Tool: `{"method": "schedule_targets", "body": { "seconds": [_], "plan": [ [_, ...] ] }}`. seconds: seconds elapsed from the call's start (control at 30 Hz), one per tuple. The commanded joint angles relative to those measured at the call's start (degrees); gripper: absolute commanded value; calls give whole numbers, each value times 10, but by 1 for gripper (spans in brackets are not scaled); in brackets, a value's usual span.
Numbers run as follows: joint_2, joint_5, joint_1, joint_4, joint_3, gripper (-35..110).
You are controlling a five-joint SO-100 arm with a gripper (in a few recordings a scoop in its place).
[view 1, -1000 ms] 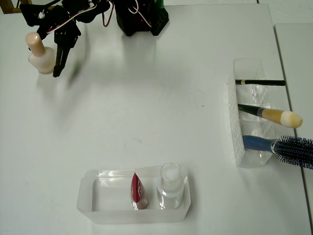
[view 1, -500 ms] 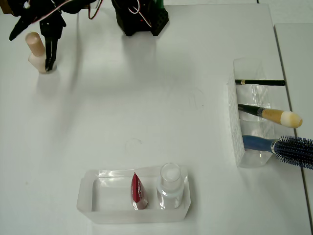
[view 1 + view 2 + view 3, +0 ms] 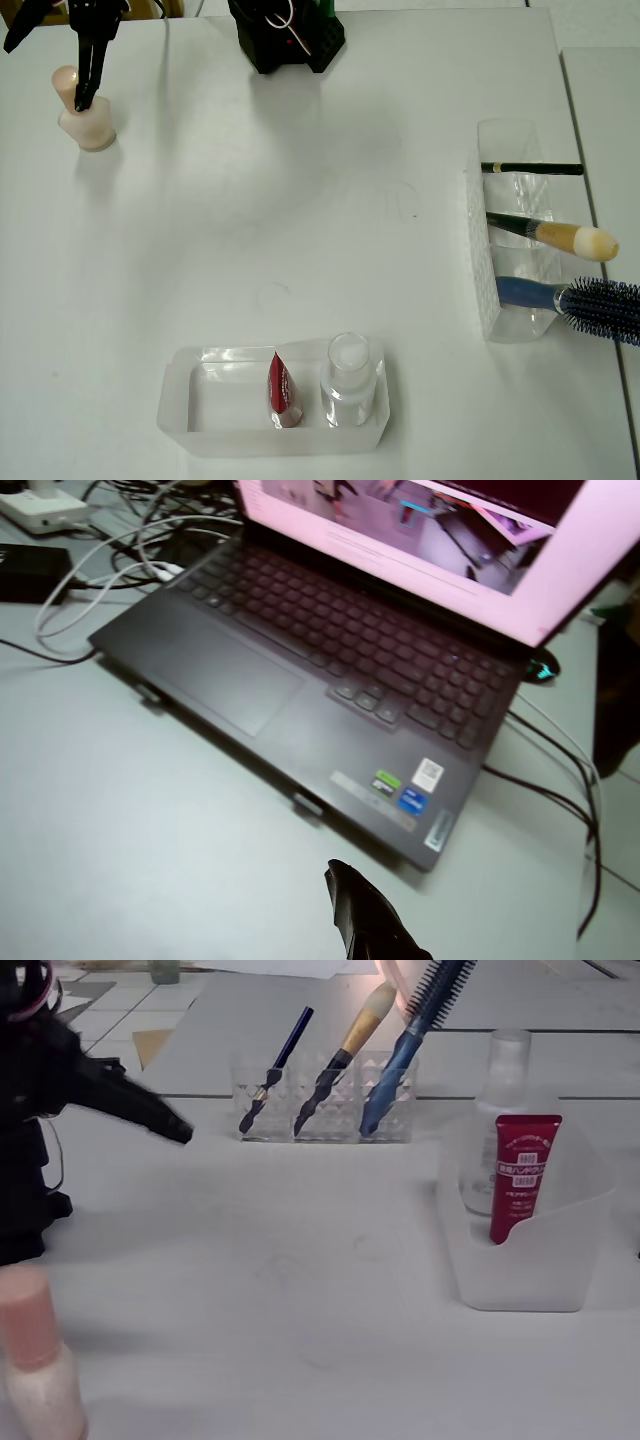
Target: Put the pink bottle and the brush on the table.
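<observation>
My gripper (image 3: 60, 40) has risen almost straight up since a second ago, fingers spread wide and holding nothing. The pink bottle (image 3: 84, 112) stands upright on the table just below one fingertip in the overhead view. The brush (image 3: 560, 236) sits in the middle slot of the clear holder (image 3: 490, 250), between the pencil (image 3: 530, 168) and the hairbrush (image 3: 590, 300).
</observation>
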Motion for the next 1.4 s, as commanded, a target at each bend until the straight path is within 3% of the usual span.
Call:
{"method": "schedule_targets", "body": {
  "seconds": [0.0, 0.37, 0.67, 1.37],
  "plan": [
    [18, -1, -25, 37, -63, 59],
    [-61, -4, -339, 35, -105, 56],
    [-69, 1, -508, 72, -97, 56],
    [-207, -6, -723, -111, -102, 51]
  ]
}}
